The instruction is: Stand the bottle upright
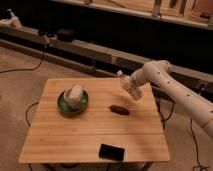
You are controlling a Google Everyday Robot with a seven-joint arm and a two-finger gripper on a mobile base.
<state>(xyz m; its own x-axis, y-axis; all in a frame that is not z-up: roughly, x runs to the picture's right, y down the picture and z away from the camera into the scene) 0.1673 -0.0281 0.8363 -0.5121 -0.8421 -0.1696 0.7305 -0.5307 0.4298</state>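
1. One small clear plastic bottle point(123, 80) with a white cap is in view. It is lifted off the tabletop, over the far right part of the table. It is tilted, with the cap pointing up and to the left.
2. One two-finger gripper point(131, 90) sits at the end of one white robot arm point(165, 82), which reaches in from the right. Its fingers are clamped on the lower body of the bottle.
3. One light wooden table point(90, 135) fills the middle of the view.
4. One round green bowl point(62, 103) stands on the left half of the table, well apart from the bottle. It holds one whitish cup with a white oblong object point(75, 92) in it, and what that object is cannot be told.
5. One small brown oblong object point(119, 109) lies flat on the table right of centre. It is the nearest thing on the tabletop to the held bottle, lying toward the front from it and not touching it.
6. One flat black rectangular object point(112, 150) lies near the front edge, well apart from everything else.
7. One white pump-top dispenser point(14, 19) stands on the dark ledge at the far back left, away from the table.
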